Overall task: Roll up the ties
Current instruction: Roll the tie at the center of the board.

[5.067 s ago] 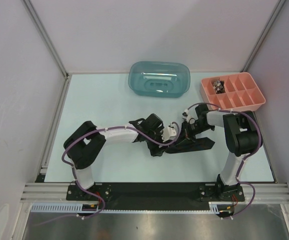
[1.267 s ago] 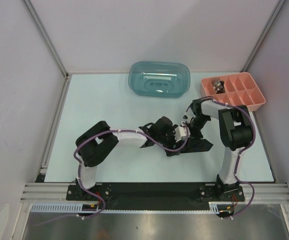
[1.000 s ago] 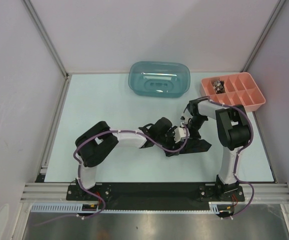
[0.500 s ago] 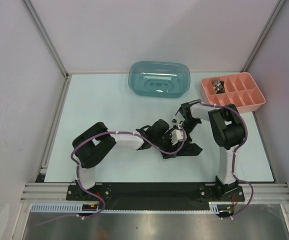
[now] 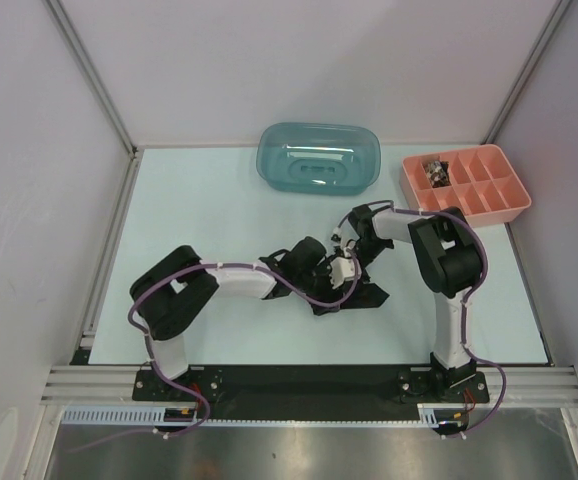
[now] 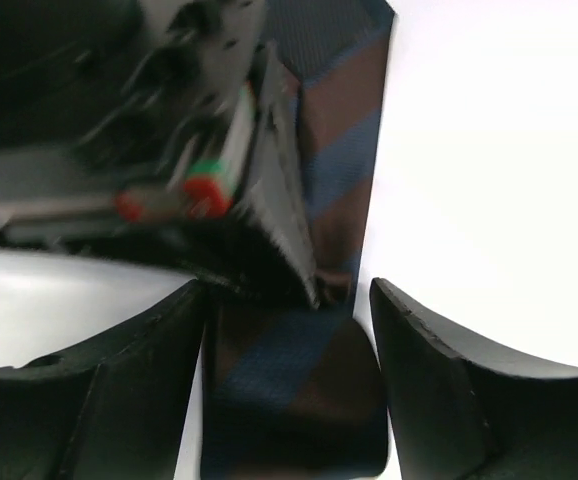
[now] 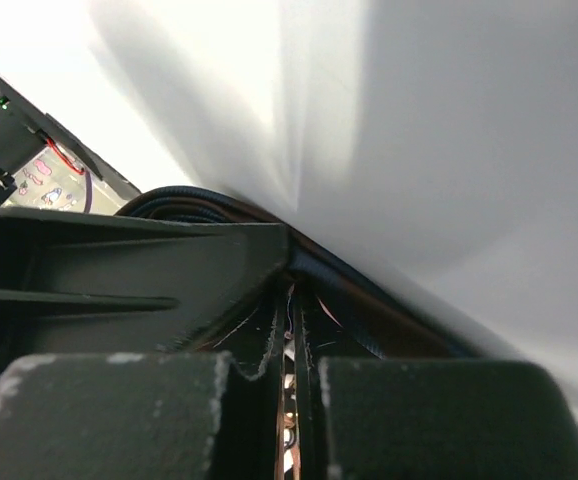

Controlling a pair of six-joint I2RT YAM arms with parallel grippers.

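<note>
A dark tie with blue and brown stripes lies bunched on the white table at centre. My left gripper is over its left end. In the left wrist view the jaws stand apart around the tie's folded end, with thin gaps on both sides; the left gripper is open. My right gripper reaches in from the right, just behind the left one. In the right wrist view the right gripper is nearly closed on thin edges of the tie, pressed low against the table.
A teal plastic tub stands at the back centre. A pink compartment tray sits at the back right, with a small dark item in its top-left cell. Enclosure walls stand on three sides.
Both grippers have shifted left together, and the bunched tie moved left with them. The right arm's wrist has swung in toward the centre.
</note>
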